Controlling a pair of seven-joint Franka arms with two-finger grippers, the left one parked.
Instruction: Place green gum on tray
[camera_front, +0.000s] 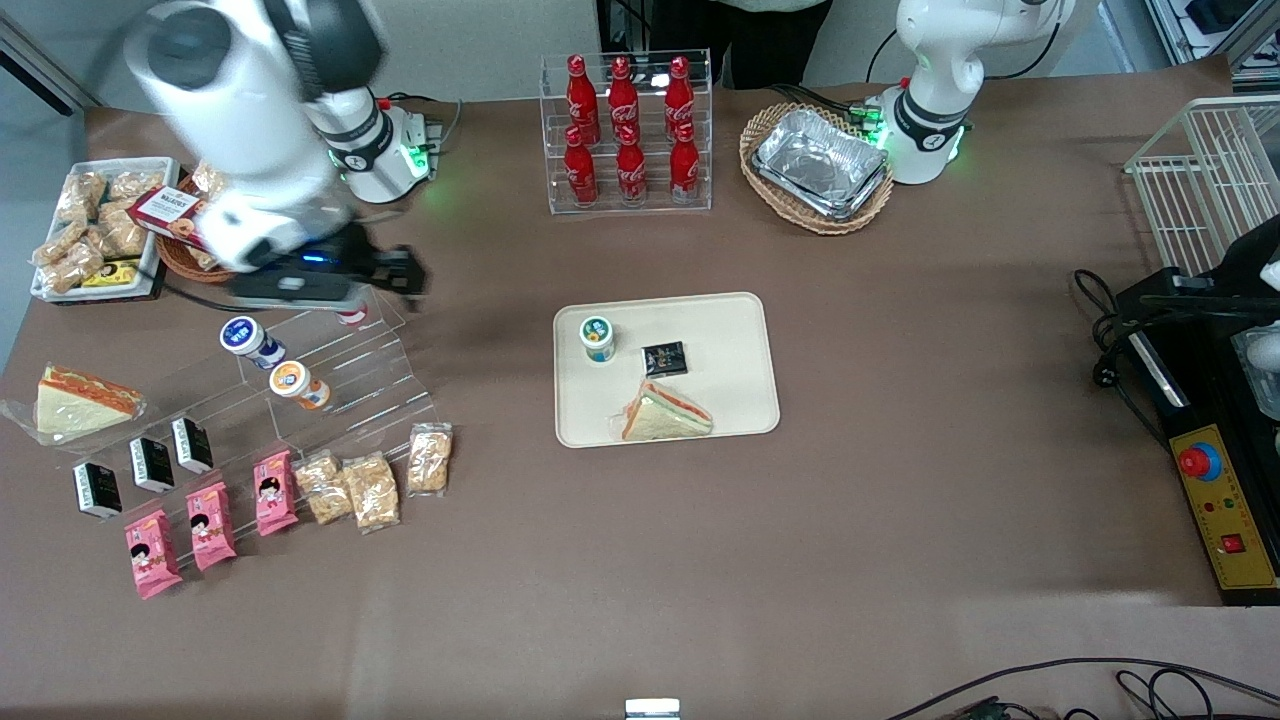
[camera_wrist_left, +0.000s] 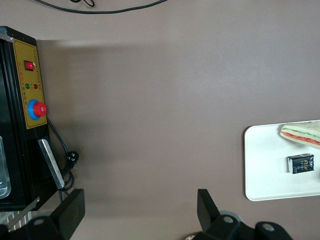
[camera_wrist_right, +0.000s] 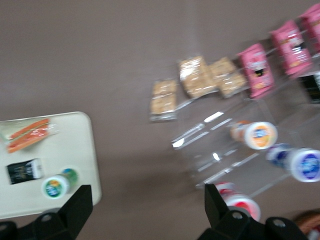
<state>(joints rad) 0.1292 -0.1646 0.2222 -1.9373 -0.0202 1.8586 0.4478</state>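
Hovering over the clear shelf, my gripper (camera_front: 400, 272) hangs spread and empty; the gum (camera_front: 598, 338) stands upright on the tray (camera_front: 735, 330), well apart toward the working arm's end.

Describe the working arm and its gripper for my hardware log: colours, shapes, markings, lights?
The right arm is glossy white with rounded links, black joint sections and a black ring at its green-lit base. Its gripper, above the clear stepped rack, has a black body with a blue light and black fingers.

Green gum (camera_front: 598, 338) stands upright on tray (camera_front: 740, 330).
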